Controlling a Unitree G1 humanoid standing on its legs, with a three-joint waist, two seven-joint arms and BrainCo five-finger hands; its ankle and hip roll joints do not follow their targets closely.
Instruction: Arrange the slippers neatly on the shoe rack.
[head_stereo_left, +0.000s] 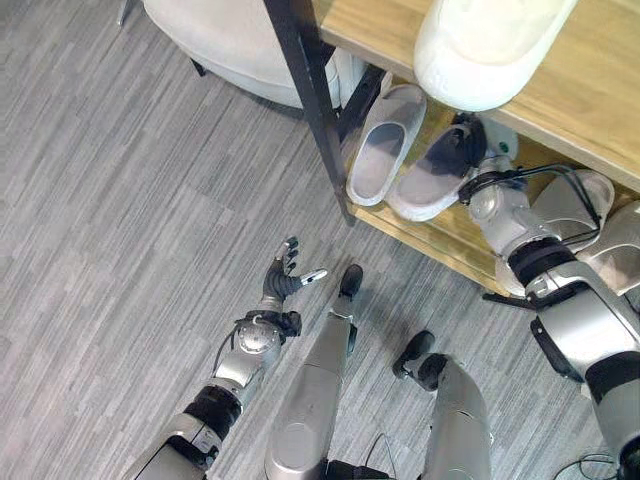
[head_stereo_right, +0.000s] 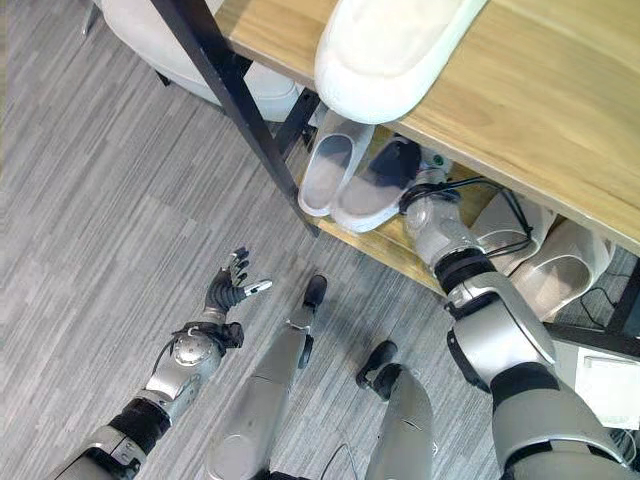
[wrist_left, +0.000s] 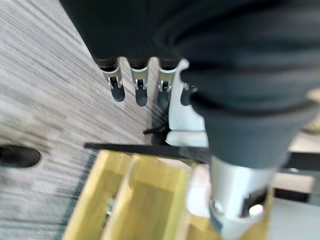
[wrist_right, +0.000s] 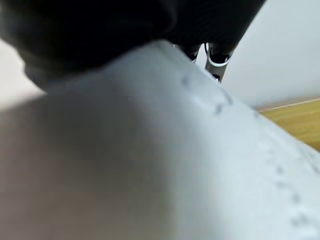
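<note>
Two pale grey slippers lie side by side on the lower wooden shelf (head_stereo_left: 440, 240) of the shoe rack. The left slipper (head_stereo_left: 385, 145) lies free. My right hand (head_stereo_left: 458, 148) reaches in under the top shelf and rests on the right slipper (head_stereo_left: 425, 190); in the right wrist view that slipper (wrist_right: 165, 150) sits tight against the palm, with the fingers (wrist_right: 217, 60) curling past its edge. A white slipper (head_stereo_left: 490, 45) stands on the top shelf (head_stereo_left: 590, 100). My left hand (head_stereo_left: 283, 280) hangs open and empty over the floor, left of the rack.
The rack's black post (head_stereo_left: 310, 90) stands at its near left corner. More pale slippers (head_stereo_left: 575, 205) lie further right on the lower shelf. A white padded seat (head_stereo_left: 225, 40) stands behind the rack to the left. Grey plank floor (head_stereo_left: 120, 230) spreads out on the left.
</note>
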